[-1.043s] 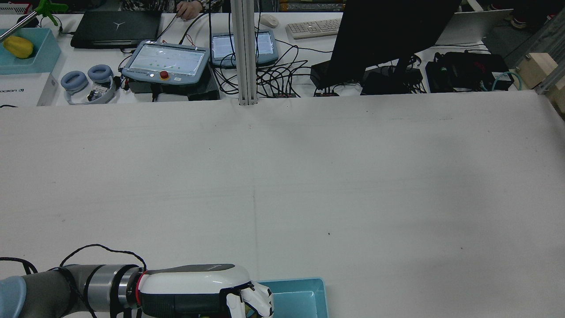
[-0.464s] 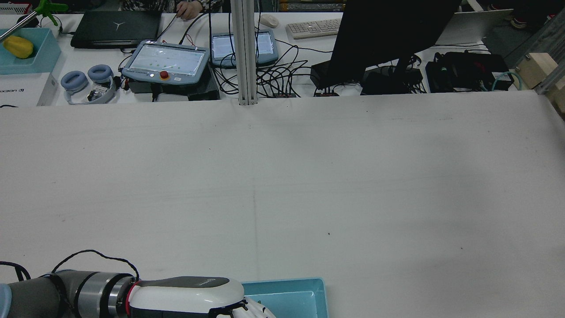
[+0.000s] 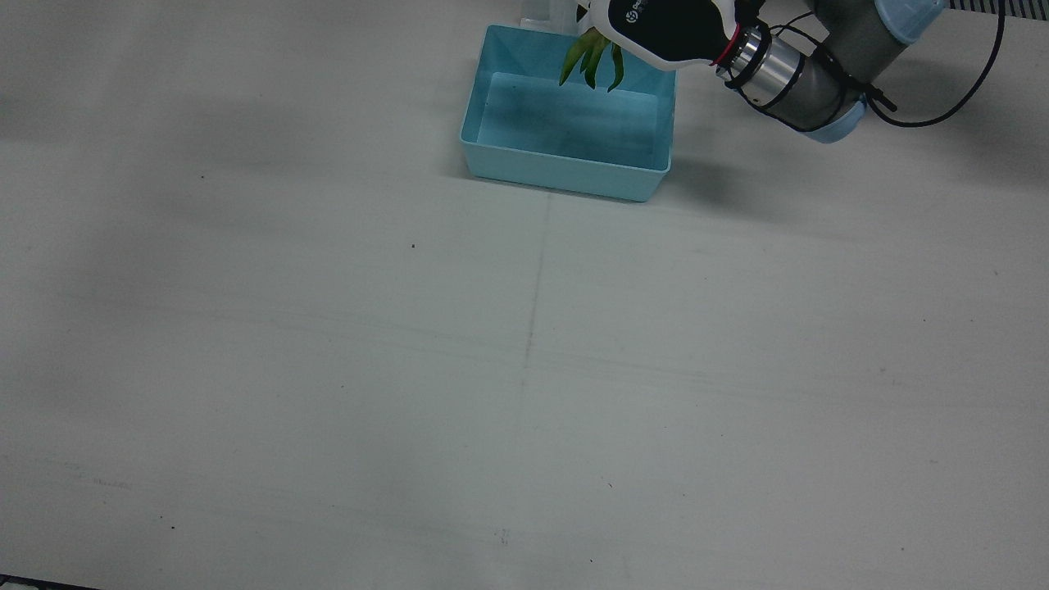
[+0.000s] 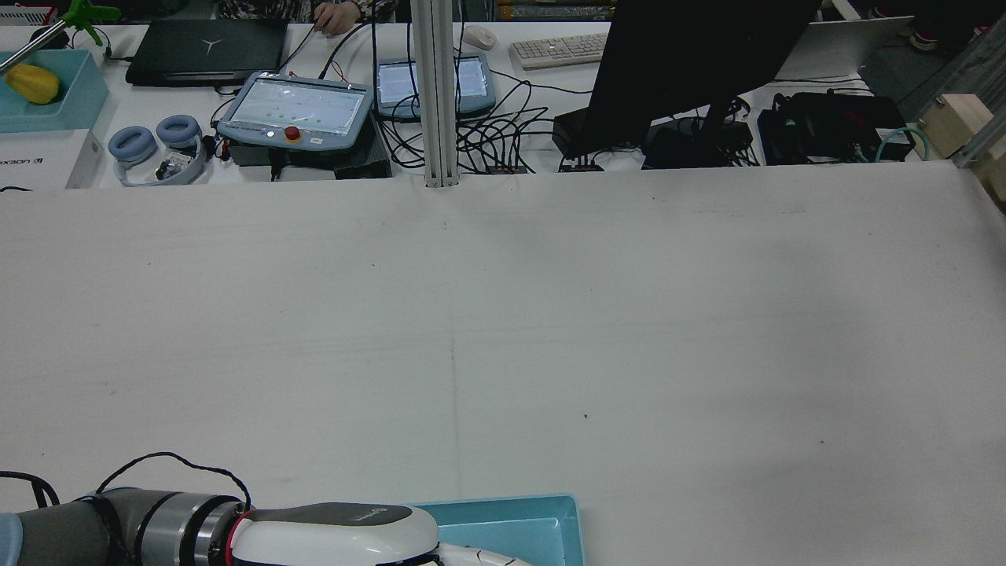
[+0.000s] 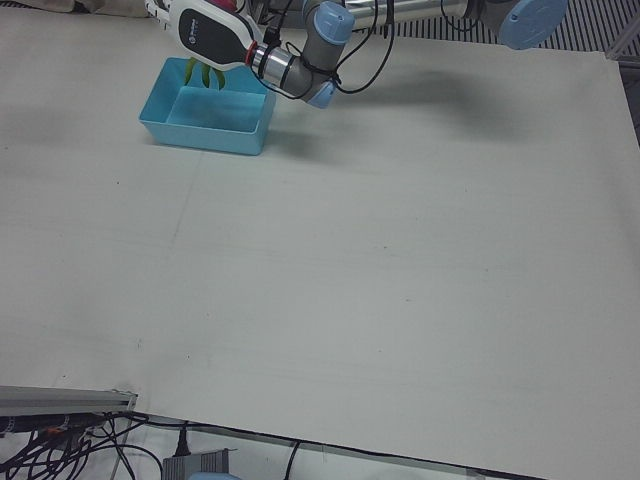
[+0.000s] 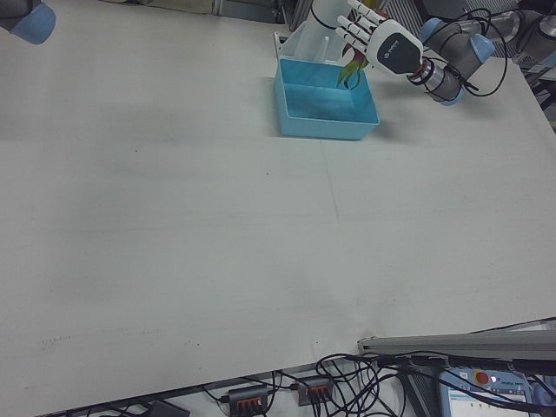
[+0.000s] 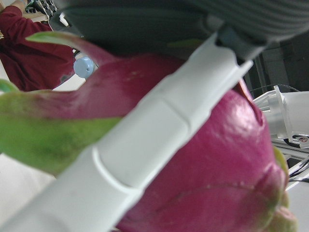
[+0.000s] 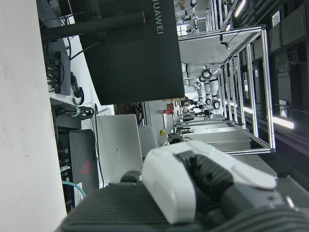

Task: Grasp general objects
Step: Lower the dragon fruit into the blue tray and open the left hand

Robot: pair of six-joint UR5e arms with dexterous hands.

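Since prev frame our left hand (image 3: pixel 656 29) rose slightly; holds dragon fruit (image 7: pixel 203 159), bin (image 3: pixel 565 168) at 6 o'clock.

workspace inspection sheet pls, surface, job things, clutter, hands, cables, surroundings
surface: white table, bare apart from faint marks.
job's things: blue bin at the robot-side edge; dragon fruit held over it, green leaves hanging into the bin.
clutter: nothing seen on the table.
hands: left hand shut on the dragon fruit; right hand away from the table, state unclear.
cables: black cable looped at the left wrist.
surroundings: operators' desk with two pendants, headphones, laptop, monitor.
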